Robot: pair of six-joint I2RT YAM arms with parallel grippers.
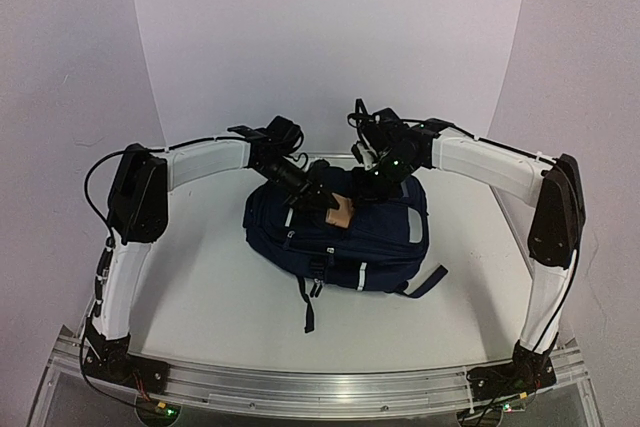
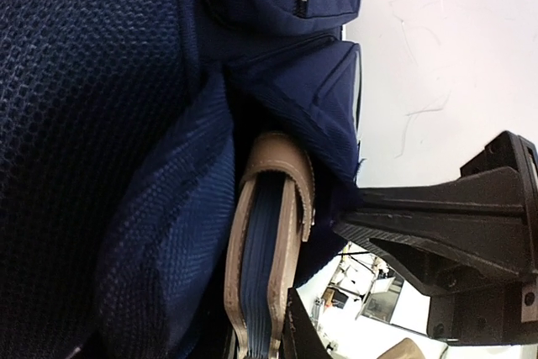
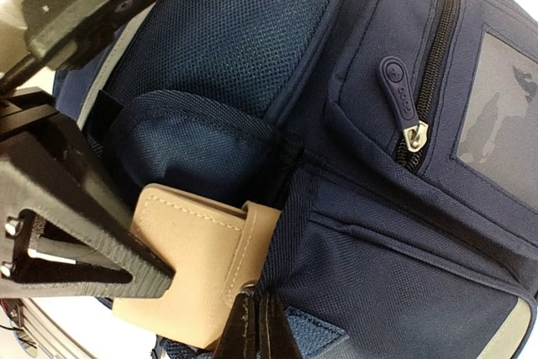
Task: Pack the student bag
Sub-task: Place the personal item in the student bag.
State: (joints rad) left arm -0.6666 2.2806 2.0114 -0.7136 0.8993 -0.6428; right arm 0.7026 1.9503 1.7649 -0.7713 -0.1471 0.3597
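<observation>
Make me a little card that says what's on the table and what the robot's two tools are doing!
table: white, with the bag lying on it
student bag: navy, on its back
tan notebook: partly tucked behind the mesh side pocket, the rest sticking out
left tool: shut on the tan notebook
right tool: shut, tips at the pocket's edge beside the notebook
packing: not yet done

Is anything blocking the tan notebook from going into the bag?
Nothing separate shows. The notebook is already partly tucked into the bag beside its mesh pocket; only the bag's own fabric fold lies over its leading end.
</observation>
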